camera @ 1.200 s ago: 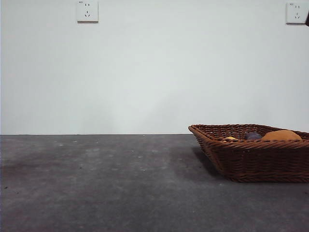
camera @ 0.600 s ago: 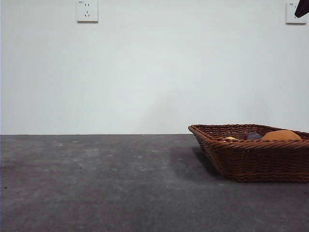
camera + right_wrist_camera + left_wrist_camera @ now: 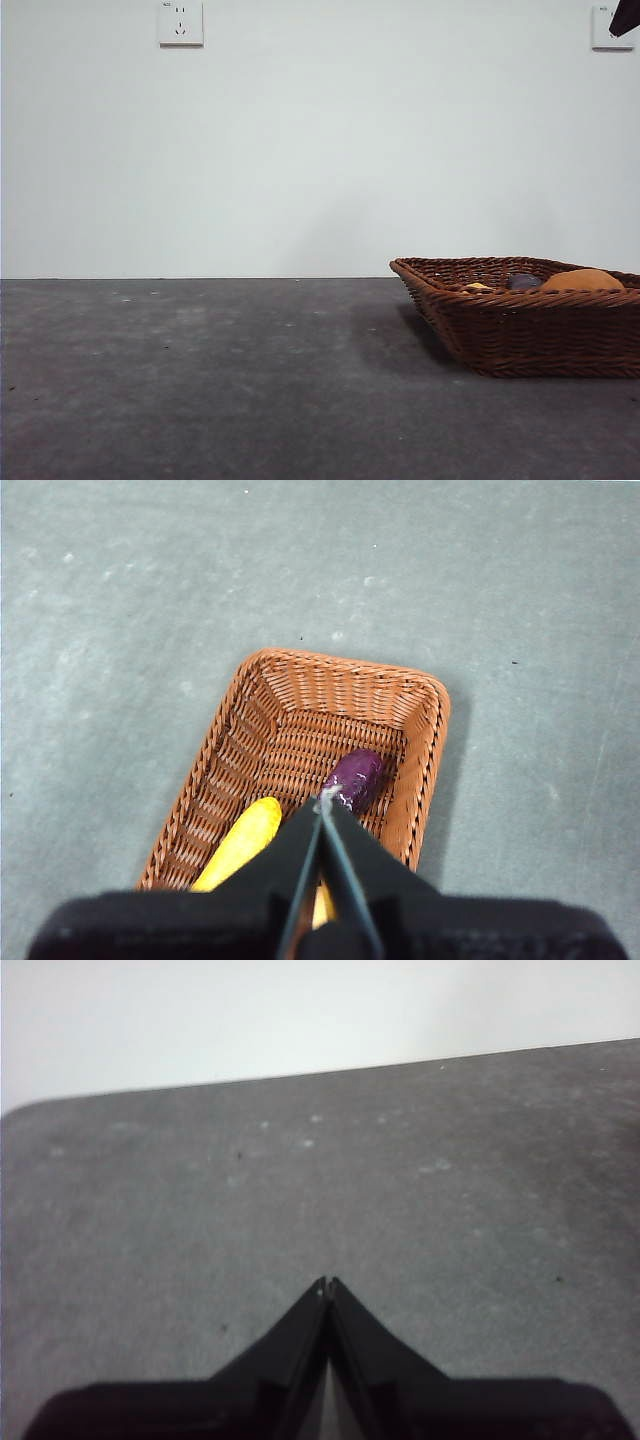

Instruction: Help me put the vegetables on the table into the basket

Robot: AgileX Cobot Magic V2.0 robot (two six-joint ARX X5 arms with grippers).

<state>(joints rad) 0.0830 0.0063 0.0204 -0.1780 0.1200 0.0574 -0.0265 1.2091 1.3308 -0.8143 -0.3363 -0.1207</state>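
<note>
Inside basket (image 3: pixel 300 710): corn (image 3: pixel 240 842), eggplant (image 3: pixel 354 778); potato (image 3: pixel 583 281) front view only. Both grippers closed, empty.

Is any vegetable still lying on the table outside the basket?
No: the corn and eggplant lie inside the basket, the potato shows above its rim, and the visible table holds none.

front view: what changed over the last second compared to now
Only the black gripper tip at the top right corner changed: a second ago it was a sliver at the edge, and it has since come further into view. The basket stayed put, with the corn, eggplant and potato in it. The table looks the same.
</note>
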